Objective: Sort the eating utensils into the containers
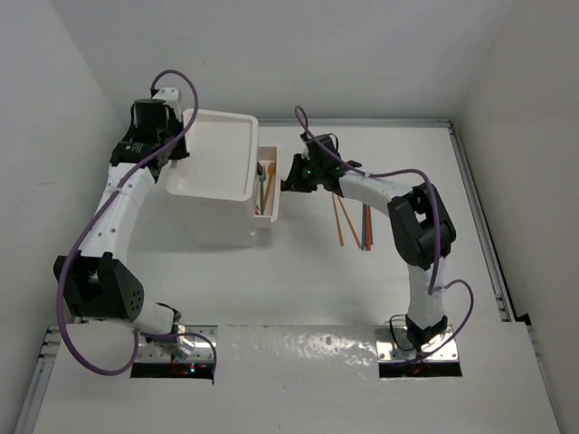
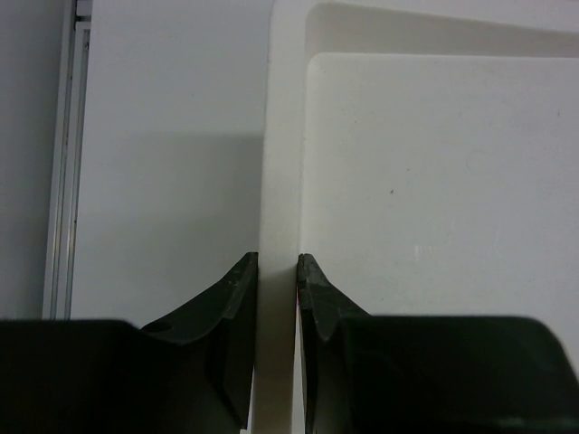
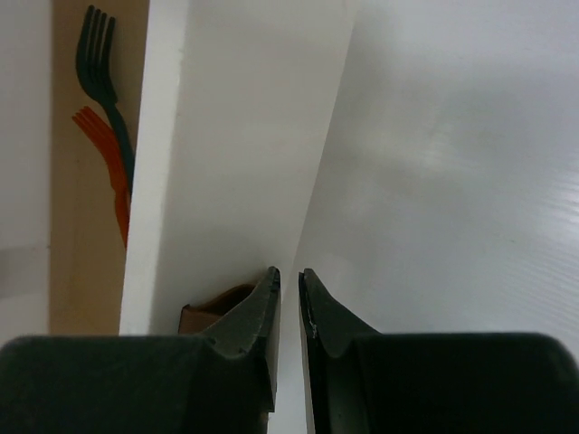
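Utensils lie in two lots, both right of the drawer unit (image 1: 217,154): some in its pulled-out drawer (image 1: 274,210), the rest loose on the table (image 1: 298,280).

Left of unit: side wall (image 1: 54,136) close by, little room. The left gripper (image 1: 172,155) is clenched on the unit's tray rim (image 2: 280,136), one finger each side.

Unit's tray top: bare white.

Right side of unit: the drawer stands open, holding a teal fork (image 3: 98,54) and an orange fork (image 3: 113,181) side by side.

At the drawer front: right gripper (image 1: 291,176), jaws nearly together, brown knob (image 3: 217,303) just left of its fingers. Cannot tell whether it nips the front's edge.

Further right: loose pile (image 1: 353,221) of orange sticks and teal and blue pieces, partly under the right arm. Open table lies near of the unit.
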Robot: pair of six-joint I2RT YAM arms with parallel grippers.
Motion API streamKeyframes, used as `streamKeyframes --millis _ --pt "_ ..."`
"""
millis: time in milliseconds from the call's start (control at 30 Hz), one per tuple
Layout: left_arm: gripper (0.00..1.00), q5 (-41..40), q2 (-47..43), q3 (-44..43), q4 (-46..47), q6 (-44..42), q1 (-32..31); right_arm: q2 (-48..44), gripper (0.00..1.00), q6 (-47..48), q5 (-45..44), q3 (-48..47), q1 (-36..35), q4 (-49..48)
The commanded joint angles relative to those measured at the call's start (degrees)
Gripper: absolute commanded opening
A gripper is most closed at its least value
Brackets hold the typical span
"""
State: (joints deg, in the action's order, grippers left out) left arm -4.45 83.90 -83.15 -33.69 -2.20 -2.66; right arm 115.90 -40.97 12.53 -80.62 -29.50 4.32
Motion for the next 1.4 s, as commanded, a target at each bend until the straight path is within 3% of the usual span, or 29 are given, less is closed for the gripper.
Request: streamKeyframes --millis 0,500,667,800,967,1133,1367 --pt "0.05 1.2 3.6 2.8 -0.4 1.2 -1.7 0.6 0.14 -2.5 1.2 -4.5 -1.7 -3.9" --pt "0.02 1.3 2.5 5.3 0.2 1.7 -2.0 8.1 0.19 -8.2 5.2 -14.7 -7.5 -5.4" --pt "0.01 -0.8 1.4 6.2 0.6 1.7 -1.7 4.4 0.24 -5.5 3.4 -10.5 -6.6 -4.8" --pt "0.00 -1.4 1.2 6.2 0.5 1.7 -1.7 0.7 0.34 -6.3 3.3 -4.0 -3.9 -6.2" --pt "0.00 -1.8 0.9 6.9 0.3 3.7 -1.7 -3.2 0.44 -10.3 7.1 5.5 0.7 -13.0" --pt "0.00 -2.1 0.4 7.0 -0.1 4.1 -1.7 -1.6 0.49 -13.3 12.5 8.6 1.6 -17.8" --pt "0.00 -3.8 -0.6 7.0 -1.3 4.4 -1.6 4.9 0.54 -24.0 21.7 12.9 2.4 -38.2"
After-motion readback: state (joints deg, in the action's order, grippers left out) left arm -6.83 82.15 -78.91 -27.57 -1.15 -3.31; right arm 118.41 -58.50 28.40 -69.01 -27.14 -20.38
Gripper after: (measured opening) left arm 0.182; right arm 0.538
